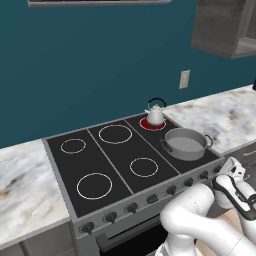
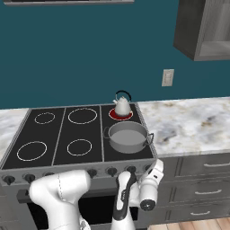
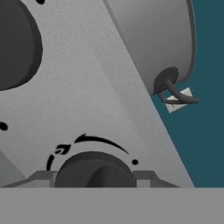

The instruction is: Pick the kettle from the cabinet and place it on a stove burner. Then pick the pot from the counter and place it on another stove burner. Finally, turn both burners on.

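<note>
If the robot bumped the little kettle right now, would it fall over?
Probably not easily. The kettle looks squat and rounded with a wide bottom, sitting flat on the glowing red burner. It might slide on the smooth black glass instead. Its thin arched handle looks stiff.

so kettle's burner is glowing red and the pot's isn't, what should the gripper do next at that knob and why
Probably close on the dark knob between the fingers and turn it. The kettle sits on a red-lit burner, but no glow shows around the pot, so that burner seems unlit. The gripper is at the stove front with the fingers either side of this knob, though whether it controls the pot's burner can't be confirmed.
</note>
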Tool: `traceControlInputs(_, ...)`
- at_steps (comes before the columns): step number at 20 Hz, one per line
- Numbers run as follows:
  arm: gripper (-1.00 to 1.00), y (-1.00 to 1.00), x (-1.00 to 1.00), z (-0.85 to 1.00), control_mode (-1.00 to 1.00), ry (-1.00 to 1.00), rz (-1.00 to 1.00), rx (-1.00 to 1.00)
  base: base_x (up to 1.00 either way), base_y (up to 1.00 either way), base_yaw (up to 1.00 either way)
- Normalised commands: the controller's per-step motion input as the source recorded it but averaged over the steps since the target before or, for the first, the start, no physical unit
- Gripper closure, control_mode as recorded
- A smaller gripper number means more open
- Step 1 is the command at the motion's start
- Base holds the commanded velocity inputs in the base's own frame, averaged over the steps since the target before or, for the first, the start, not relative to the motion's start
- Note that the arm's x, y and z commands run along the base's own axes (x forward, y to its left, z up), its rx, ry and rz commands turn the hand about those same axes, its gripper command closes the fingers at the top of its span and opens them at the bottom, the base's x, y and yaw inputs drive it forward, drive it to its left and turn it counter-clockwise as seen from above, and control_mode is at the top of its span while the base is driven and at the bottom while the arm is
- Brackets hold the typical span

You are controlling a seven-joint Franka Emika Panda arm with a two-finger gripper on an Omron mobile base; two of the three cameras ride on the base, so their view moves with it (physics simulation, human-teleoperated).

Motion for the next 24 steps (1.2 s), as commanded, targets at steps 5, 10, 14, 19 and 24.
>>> traceControlInputs(5,1.00,-0.12,0.00,0.00,-1.00,0.00,0.02,-0.18,0.00,0.00,0.00)
traceControlInputs(10,1.00,-0.11,0.00,0.00,-1.00,0.00,0.02,-0.20,0.00,0.00,0.00)
traceControlInputs(14,1.00,-0.14,0.00,0.00,-1.00,-0.01,0.02,-0.24,0.00,0.00,0.00)
traceControlInputs(19,1.00,-0.16,0.00,0.00,-1.00,0.00,0.02,-0.27,0.00,0.00,0.00)
traceControlInputs(24,1.00,-0.08,0.00,0.00,-1.00,0.00,0.01,-0.23,0.00,0.00,0.00)
